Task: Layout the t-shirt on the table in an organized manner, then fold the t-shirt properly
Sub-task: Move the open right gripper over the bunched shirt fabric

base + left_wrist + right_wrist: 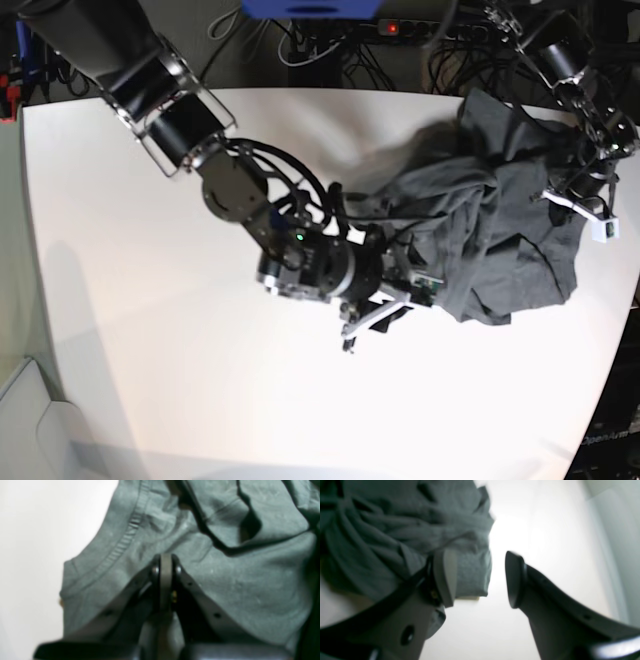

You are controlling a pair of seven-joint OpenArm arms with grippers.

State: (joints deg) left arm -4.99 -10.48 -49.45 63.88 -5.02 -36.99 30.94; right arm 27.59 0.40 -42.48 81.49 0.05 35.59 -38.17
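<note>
At the left of the base view, the right claw (pixel 375 312) was seen with its jaws standing apart beside the near-left edge of the shirt (pixel 500 240), nothing held between them. In the right wrist view one pad (pixel 445 577) hung in the air above the shirt while the other stood clear over the bare counter (pixel 545 542). The shirt was bunched in a crumpled heap toward the far right of the counter, not yet laid flat.

Further right, the left claw (pixel 165 580) was pictured with its jaws together, above the shirt with nothing pinched between them; in the base view that arm stood at the garment's far right edge.

Several risks were judged to follow. If only one claw gripped, a pull could drag the whole heap rather than spread it. If the right claw were closed where it stood, no cloth would be caught, leaving the wrinkles in. The shirt also lay close to the counter's right edge, and could be drawn over it.
</note>
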